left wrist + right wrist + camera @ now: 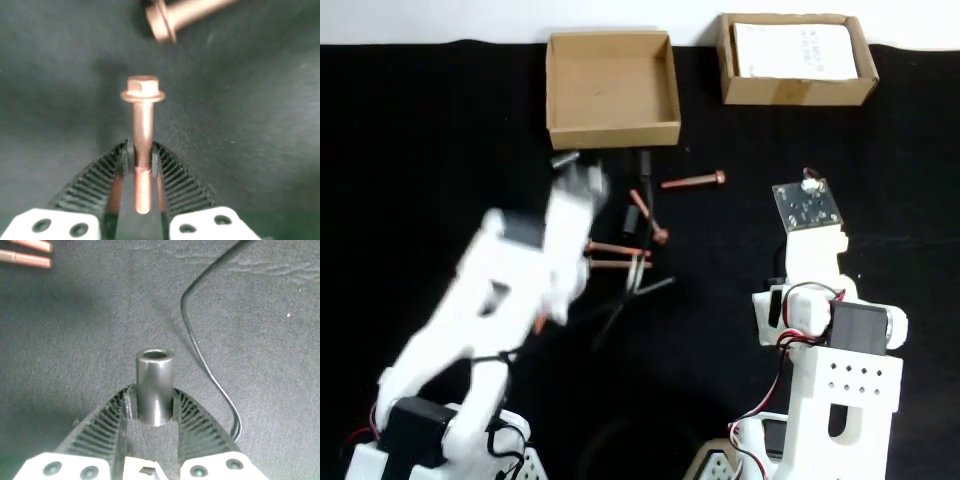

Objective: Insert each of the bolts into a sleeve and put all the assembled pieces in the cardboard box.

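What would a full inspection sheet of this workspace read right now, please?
Surface: black cloth covers the table.
Job's things: loose bolts and sleeves lie mid-table before the empty cardboard box.
Clutter: second box holding a printed sheet.
Grippers: left gripper shut on a bolt; right gripper shut on a sleeve.
Cables: black cable lies on the cloth.
Surroundings: white wall behind the table.

Even bright light, perhaps from overhead, soft shadow beside bolt (143, 130)
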### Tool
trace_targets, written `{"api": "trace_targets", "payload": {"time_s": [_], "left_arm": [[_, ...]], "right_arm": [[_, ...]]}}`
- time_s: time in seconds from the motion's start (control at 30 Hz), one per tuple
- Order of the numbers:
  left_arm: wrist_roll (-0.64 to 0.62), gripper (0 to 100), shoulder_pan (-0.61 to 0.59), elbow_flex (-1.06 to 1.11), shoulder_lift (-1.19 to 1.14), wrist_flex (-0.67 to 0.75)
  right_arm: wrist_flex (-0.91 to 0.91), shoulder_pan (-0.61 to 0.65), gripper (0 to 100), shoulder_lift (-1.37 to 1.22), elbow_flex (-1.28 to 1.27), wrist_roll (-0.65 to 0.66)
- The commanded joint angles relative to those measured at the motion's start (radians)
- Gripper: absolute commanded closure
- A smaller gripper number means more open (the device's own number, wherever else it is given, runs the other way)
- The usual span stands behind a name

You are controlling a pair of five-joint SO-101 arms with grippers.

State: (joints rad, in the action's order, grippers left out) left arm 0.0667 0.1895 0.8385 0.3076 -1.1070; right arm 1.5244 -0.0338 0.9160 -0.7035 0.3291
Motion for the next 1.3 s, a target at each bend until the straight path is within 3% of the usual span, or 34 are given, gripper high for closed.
{"api": "trace_targets", "payload": {"time_s": [0.0, 0.13, 0.33, 0.57, 1.27], "left_arm": [[-0.009, 95, -0.015, 0.056, -0.051, 0.100], [-0.046, 87, -0.051, -0.093, -0.229, 0.026], [-0.041, 87, -0.062, -0.308, -0.464, -0.109], [-0.046, 82, -0.094, -0.323, -0.440, -0.098], [-0.048, 81, -0.116, -0.458, -0.450, -0.123]], "right_arm": [[-0.039, -0.007, 99.1, 0.007, 0.015, -0.005], [-0.084, -0.005, 99.1, 0.007, -0.071, -0.006], [-0.148, -0.002, 99.1, 0.007, -0.153, -0.068], [-0.151, -0.007, 99.1, 0.007, -0.180, -0.068], [-0.311, -0.002, 99.1, 0.007, -0.348, -0.068]]}}
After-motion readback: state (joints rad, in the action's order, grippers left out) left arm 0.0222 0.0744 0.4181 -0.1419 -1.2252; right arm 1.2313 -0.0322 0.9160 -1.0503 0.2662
